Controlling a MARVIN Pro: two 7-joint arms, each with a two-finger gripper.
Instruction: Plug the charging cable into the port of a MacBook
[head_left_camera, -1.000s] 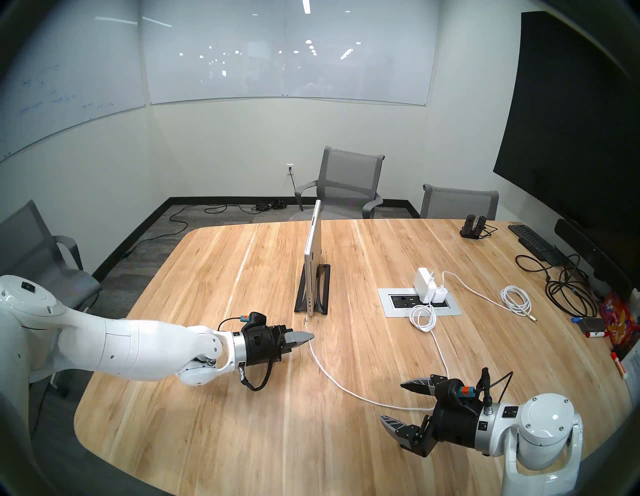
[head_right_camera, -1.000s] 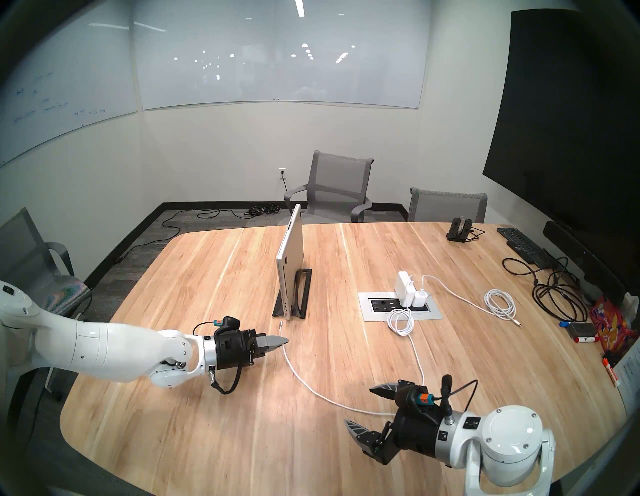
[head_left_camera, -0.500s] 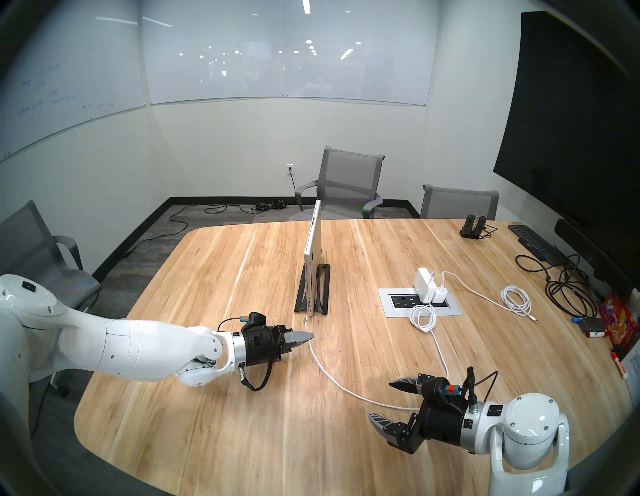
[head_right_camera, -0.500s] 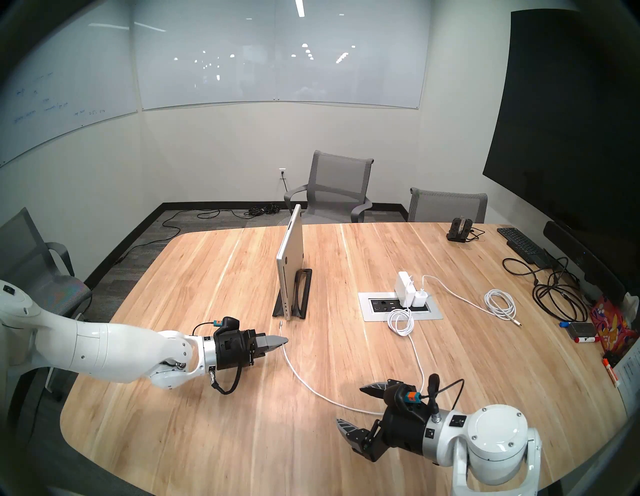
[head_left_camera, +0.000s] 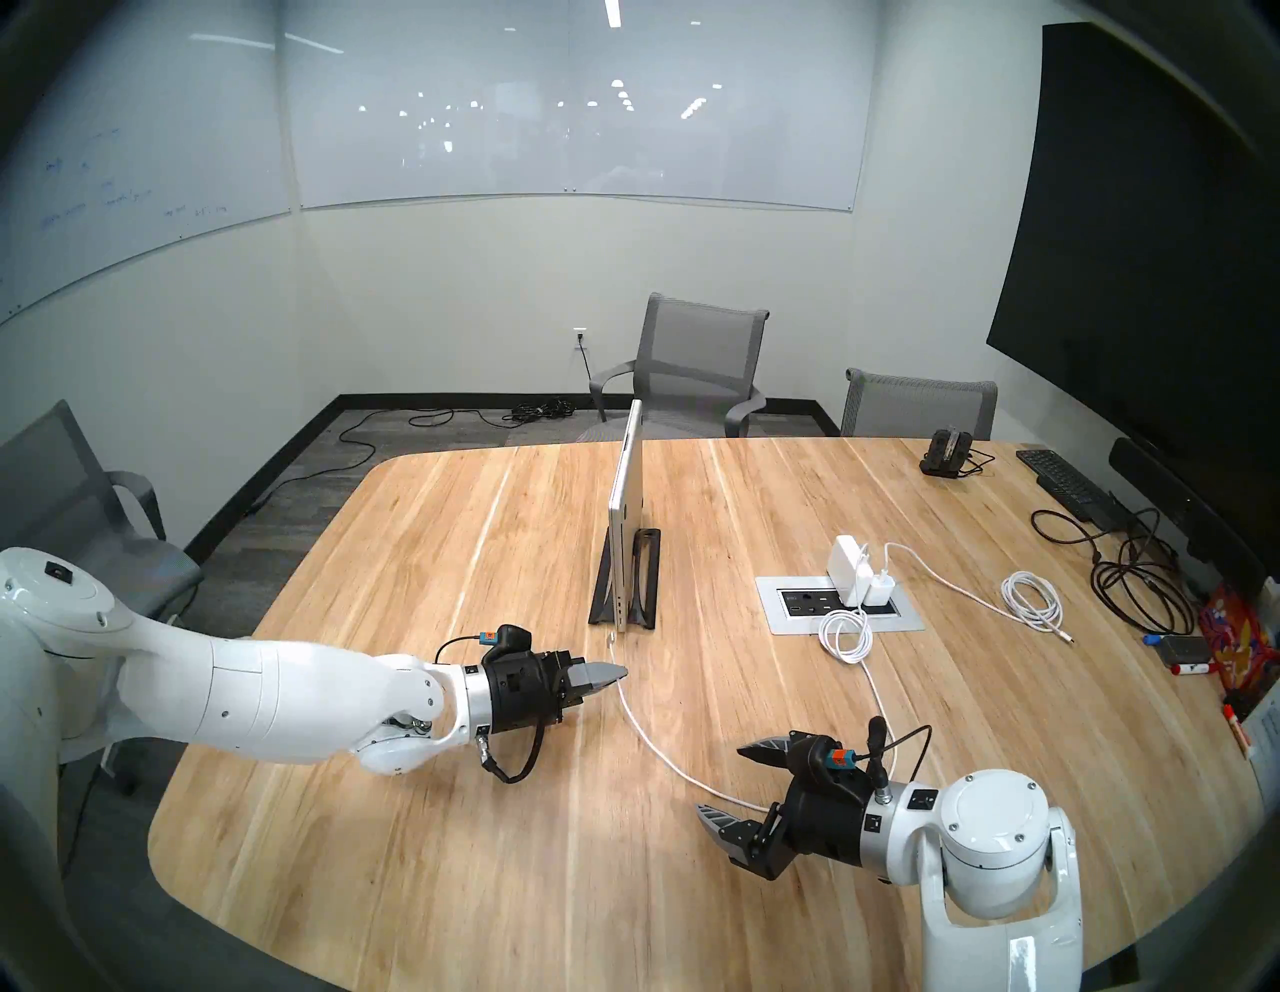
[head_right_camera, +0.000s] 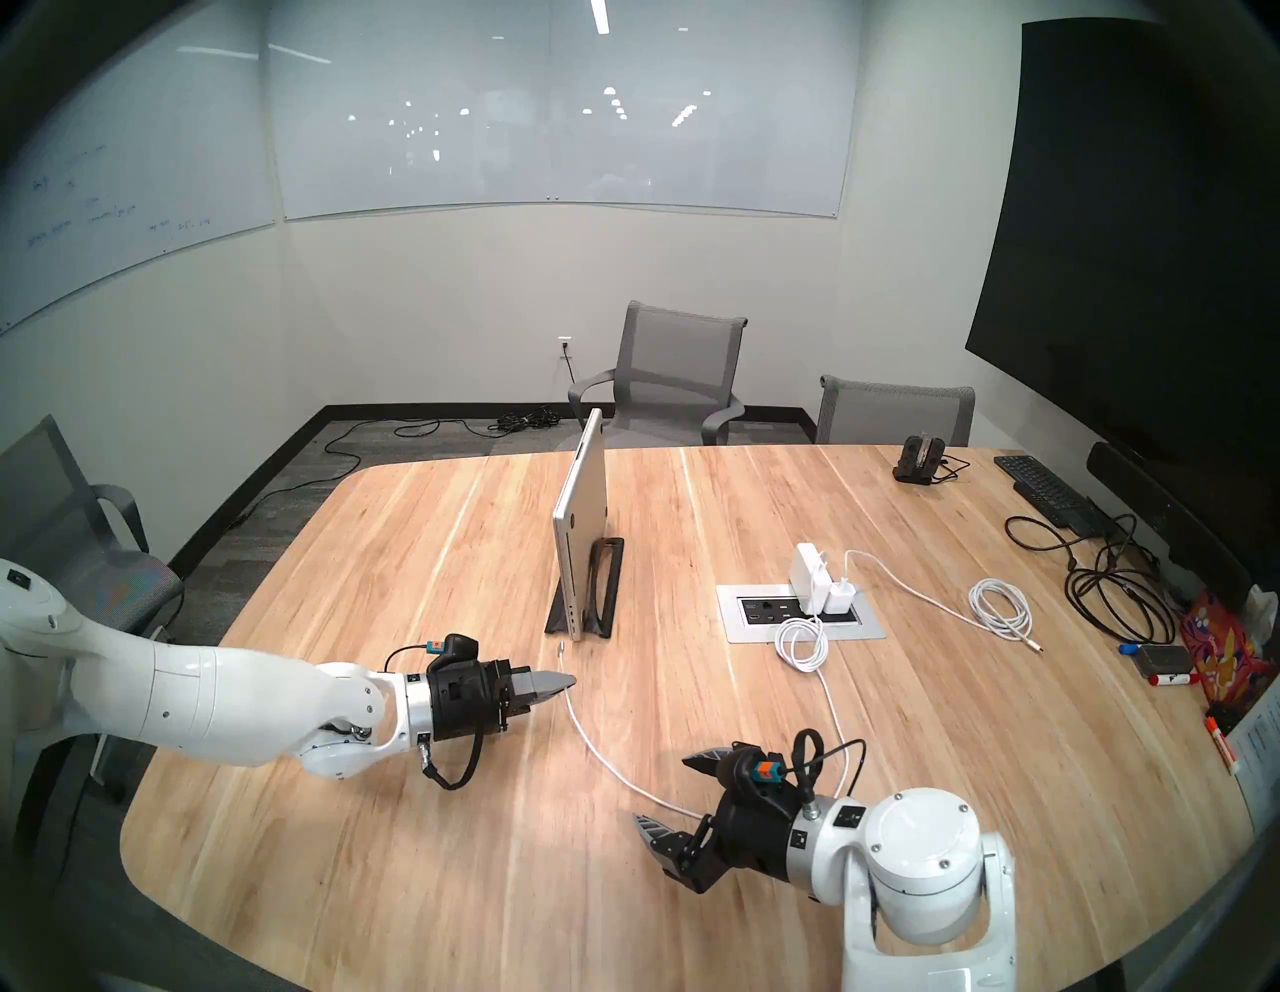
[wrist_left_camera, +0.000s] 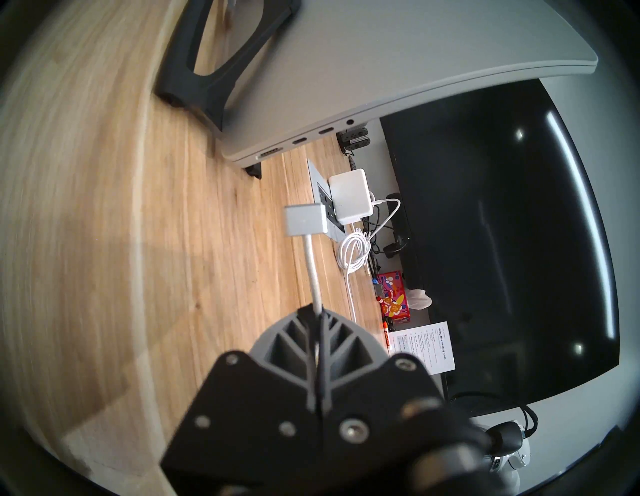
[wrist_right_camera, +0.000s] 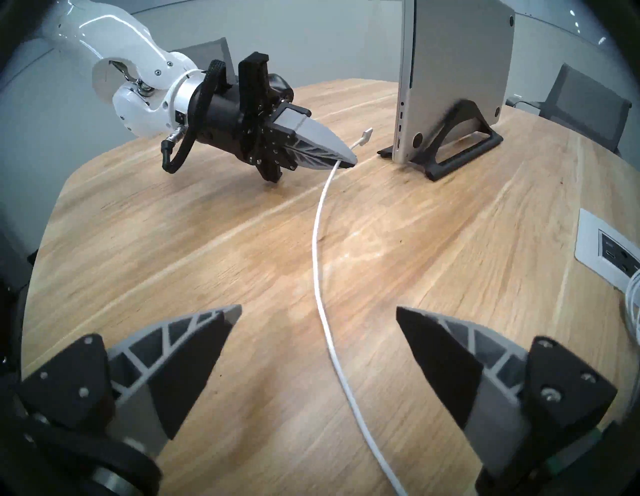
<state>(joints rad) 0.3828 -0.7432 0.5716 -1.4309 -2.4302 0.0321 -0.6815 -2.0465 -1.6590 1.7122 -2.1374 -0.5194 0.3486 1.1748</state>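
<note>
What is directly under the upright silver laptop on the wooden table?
A black stand holds the MacBook on edge above the table. The stand's slot covers the laptop's bottom edge, so how deep it sits cannot be seen.

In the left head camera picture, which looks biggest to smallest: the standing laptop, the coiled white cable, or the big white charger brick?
1. MacBook, standing on edge in its stand, looks largest.
2. Coiled white cable.
3. White charger brick.
The coil and brick look fairly close in size; the coil spreads a bit wider.
</note>
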